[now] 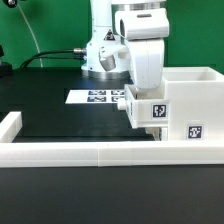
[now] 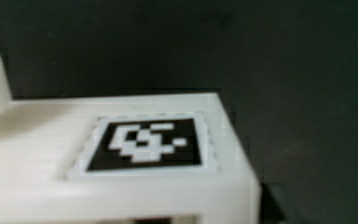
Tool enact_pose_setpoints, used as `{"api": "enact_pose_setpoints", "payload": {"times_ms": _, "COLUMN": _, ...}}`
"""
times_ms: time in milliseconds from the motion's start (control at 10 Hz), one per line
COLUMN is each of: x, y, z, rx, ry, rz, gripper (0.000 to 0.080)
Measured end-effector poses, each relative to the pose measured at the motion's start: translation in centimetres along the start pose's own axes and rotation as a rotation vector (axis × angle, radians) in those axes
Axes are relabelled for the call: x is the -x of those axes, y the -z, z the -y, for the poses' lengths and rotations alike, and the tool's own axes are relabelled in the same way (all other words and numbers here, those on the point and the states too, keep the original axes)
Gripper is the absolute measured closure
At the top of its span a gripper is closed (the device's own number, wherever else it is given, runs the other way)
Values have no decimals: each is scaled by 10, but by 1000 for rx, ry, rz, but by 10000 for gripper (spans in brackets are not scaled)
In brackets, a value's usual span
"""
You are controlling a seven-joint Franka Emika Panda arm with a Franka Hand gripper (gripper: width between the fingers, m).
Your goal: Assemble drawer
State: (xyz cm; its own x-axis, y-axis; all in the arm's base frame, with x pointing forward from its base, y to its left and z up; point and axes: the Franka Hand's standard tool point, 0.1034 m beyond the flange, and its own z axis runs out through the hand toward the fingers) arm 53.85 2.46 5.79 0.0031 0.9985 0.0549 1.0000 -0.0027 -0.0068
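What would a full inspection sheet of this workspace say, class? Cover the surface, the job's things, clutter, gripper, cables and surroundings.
Surface: black table, bordered by a low white wall.
Job's things: large white box at the exterior view's right; a smaller tagged white part against its side, directly under the arm.
Clutter: nothing seen; only the marker board lies flat near the arm's base.
Gripper: fingers hidden by the white wrist housing and the tagged white part; state cannot be told.
Cables: a black cable runs behind the table.
Surroundings: green backdrop.
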Motion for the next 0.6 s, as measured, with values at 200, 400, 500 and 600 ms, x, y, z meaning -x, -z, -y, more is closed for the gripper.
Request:
{"api": "enact_pose_setpoints", "payload": {"times_ms": 200, "x": 0, "y": 7, "z": 0, "rx": 8, "ry": -6, "rz": 4, "gripper": 472}}
{"api": "enact_pose_setpoints", "payload": {"times_ms": 400, "x": 2, "y": 20, "z": -1, "rx": 4, "ry": -10, "rz": 14, "gripper": 175}}
{"api": "enact_pose_setpoints", "payload": {"times_ms": 500, "x": 3, "y": 31, "z": -3, "rx": 9, "ry": -11, "rz": 22, "gripper": 175}}
{"api": "enact_pose_setpoints", "payload": {"times_ms": 600, "x": 8, "y": 42, "z": -4, "rx": 14, "ry": -8, "rz": 30, "gripper": 157}}
